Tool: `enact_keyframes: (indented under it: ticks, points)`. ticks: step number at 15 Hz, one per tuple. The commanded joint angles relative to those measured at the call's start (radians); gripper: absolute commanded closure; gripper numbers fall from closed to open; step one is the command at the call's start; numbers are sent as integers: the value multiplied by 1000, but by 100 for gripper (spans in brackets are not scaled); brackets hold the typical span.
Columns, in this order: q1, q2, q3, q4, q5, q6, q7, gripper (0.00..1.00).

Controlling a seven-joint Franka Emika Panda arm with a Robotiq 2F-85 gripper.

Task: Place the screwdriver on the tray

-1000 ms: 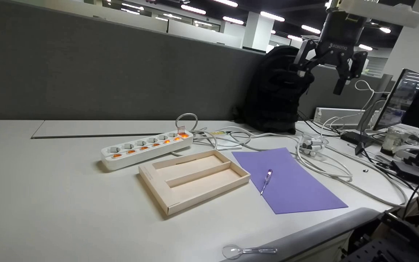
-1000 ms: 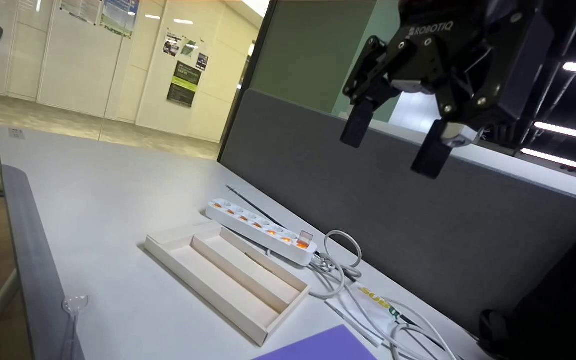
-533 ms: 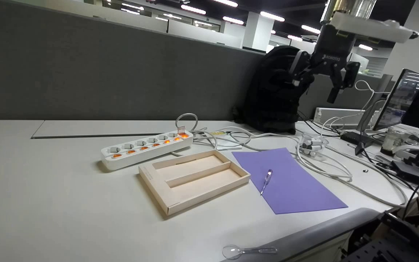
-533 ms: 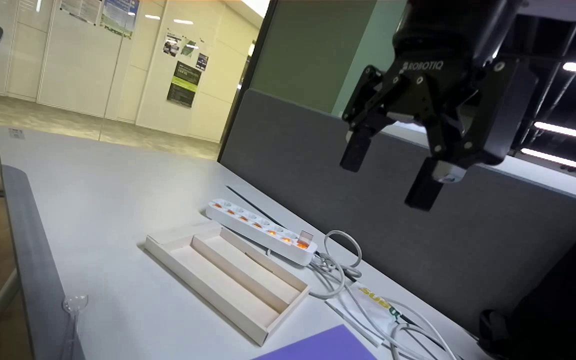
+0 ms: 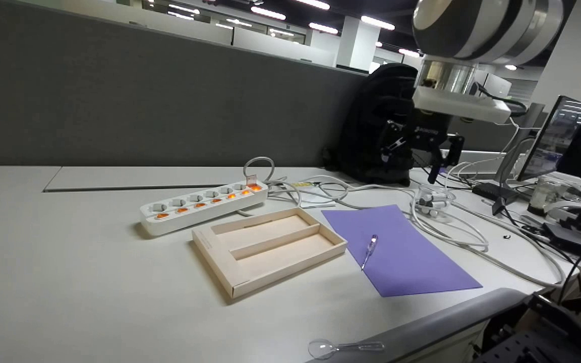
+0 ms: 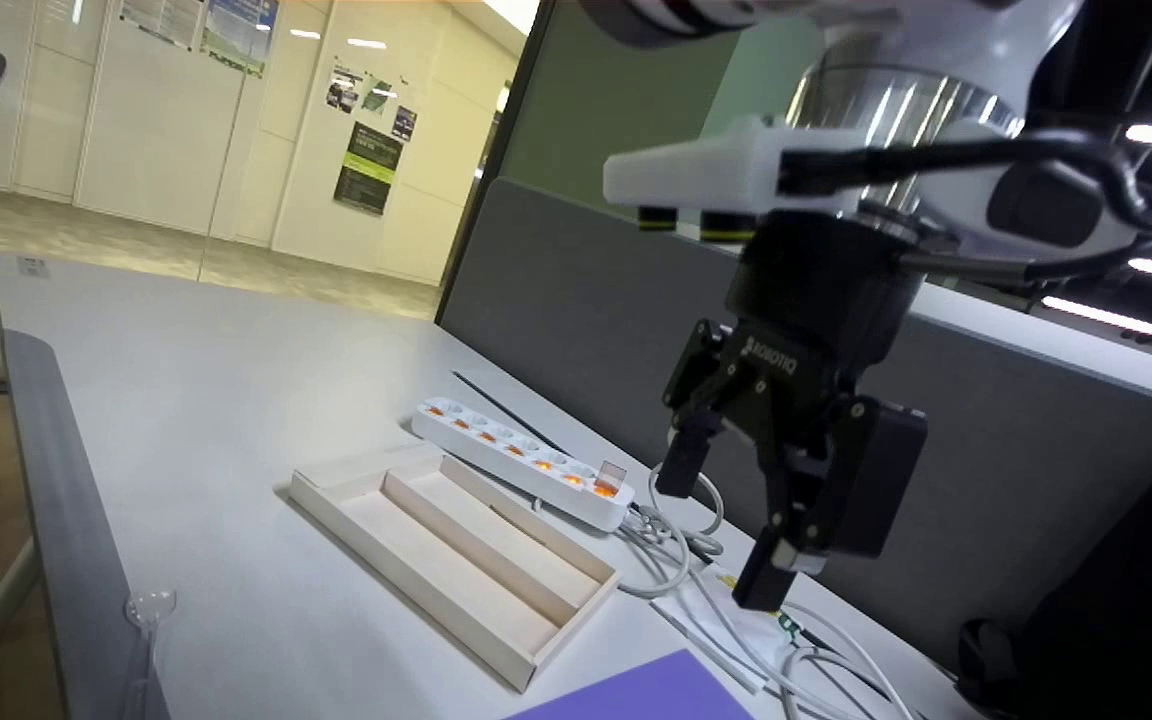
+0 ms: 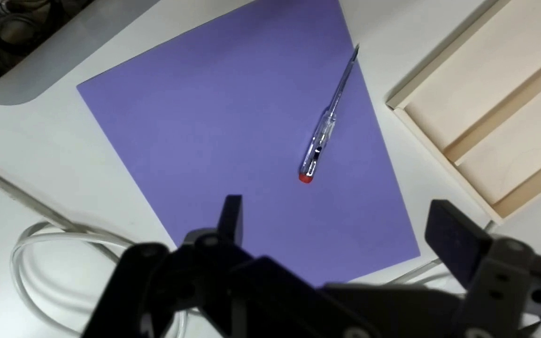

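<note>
The screwdriver lies on the purple sheet, in an exterior view [image 5: 369, 251] and in the wrist view [image 7: 320, 141]. It has a clear handle with a red end cap, and its metal tip reaches the sheet's edge on the tray side. The beige wooden tray stands beside the sheet in both exterior views [image 5: 220, 257] [image 6: 416, 595] and partly in the wrist view [image 7: 467, 103]. Both its compartments are bare. My gripper [image 5: 409, 165] [image 6: 723, 525] [image 7: 338, 206] is open and empty, above the table, with the screwdriver ahead of its fingertips in the wrist view.
The purple sheet [image 5: 416, 262] [image 7: 242, 117] lies flat. A white power strip [image 5: 205, 209] [image 6: 526, 465] stands behind the tray, with cables [image 5: 447, 242] at the sheet's far side. A clear spoon [image 5: 346, 348] lies at the front edge. A black backpack [image 5: 361, 136] leans on the partition.
My gripper has come down a good way towards the table, and in an exterior view also moved left towards the sheet. It stays open. The screwdriver and tray have not moved.
</note>
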Motion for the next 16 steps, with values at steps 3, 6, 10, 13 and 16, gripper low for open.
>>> enact_keyframes:
  ticks: [3, 6, 10, 13, 16]
  points:
    - [31, 182, -12, 30, 7, 182, 125, 0]
    - [57, 243, -25, 38, 35, 225, 131, 0]
    - [78, 310, -38, 69, 110, 198, 106, 0]
    - [90, 300, -46, 47, 123, 213, 80, 0]
    - [89, 310, -50, 56, 129, 225, 82, 0]
